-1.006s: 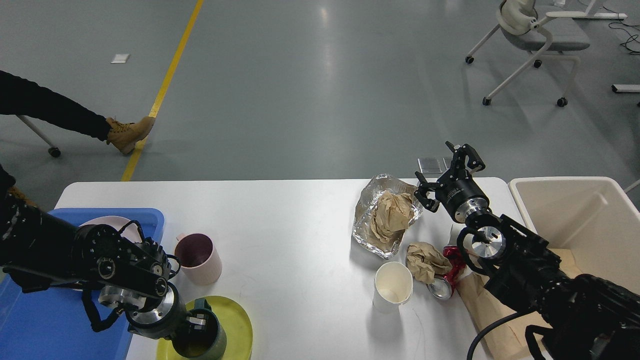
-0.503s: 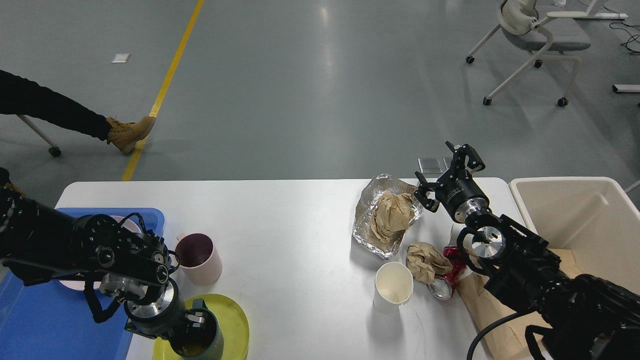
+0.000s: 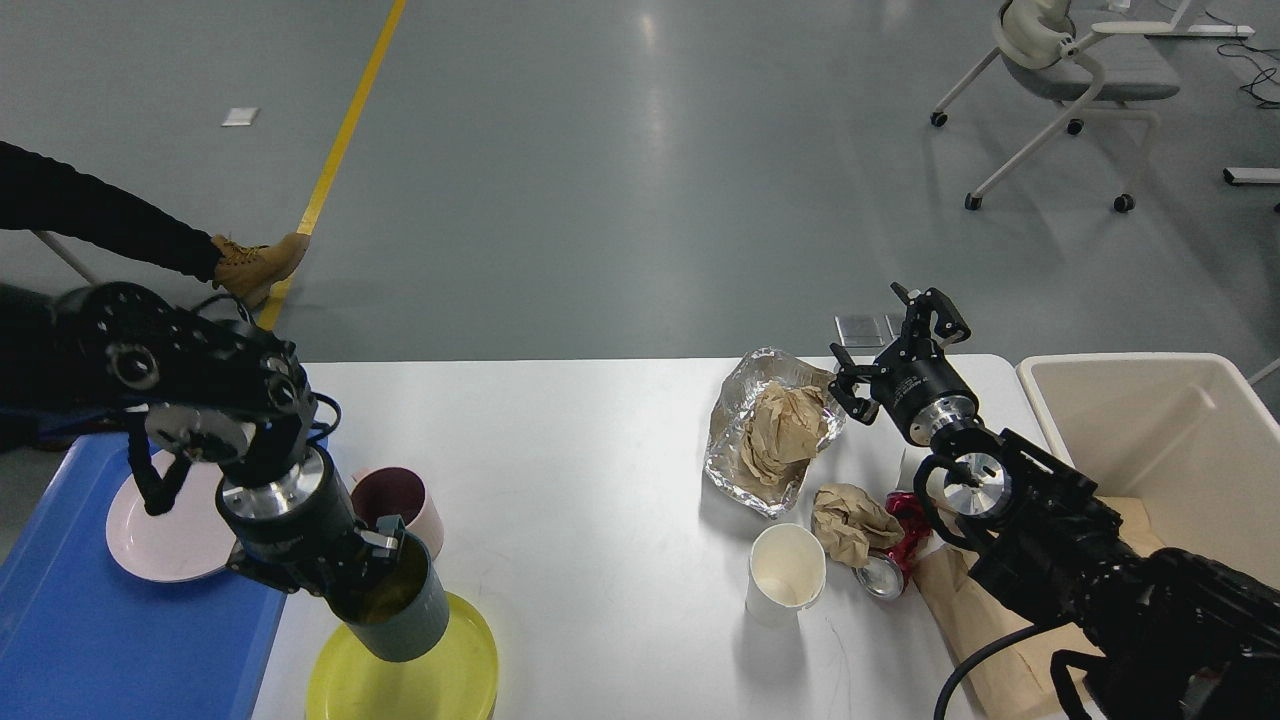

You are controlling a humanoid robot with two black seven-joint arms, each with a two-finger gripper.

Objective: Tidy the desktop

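Since the earlier frame, the left arm has been raised and swung toward the far side, and the dark green mug point(image 3: 395, 605) has been lifted with it; the mug is now seen tilted above the yellow plate point(image 3: 440, 672), whether it still touches the plate cannot be told. The left gripper point(image 3: 375, 550) is closed on the rim of the dark green mug, with one finger seen inside the mouth. The pink plate point(image 3: 165, 520), which was partly hidden before, is now seen lying in the blue tray point(image 3: 120, 640) at the left edge. The pink mug point(image 3: 405, 505) is standing upright just behind the green one, partly covered by the gripper.

The right arm has not been moved. The right gripper point(image 3: 895, 335) is held above the far right part of the desktop point(image 3: 580, 460), beside the foil wrapper point(image 3: 745, 440); its fingers are spread wide and nothing is held between them. Crumpled brown paper point(image 3: 785, 425) is lying in the foil. Nearer, a white paper cup point(image 3: 787, 578) is standing upright, with a second paper ball point(image 3: 850, 520) and a crushed red can point(image 3: 895, 555) just beside it. The cream bin point(image 3: 1160, 440) is placed at the right end of the desktop, which takes the whole lower middle of the view.
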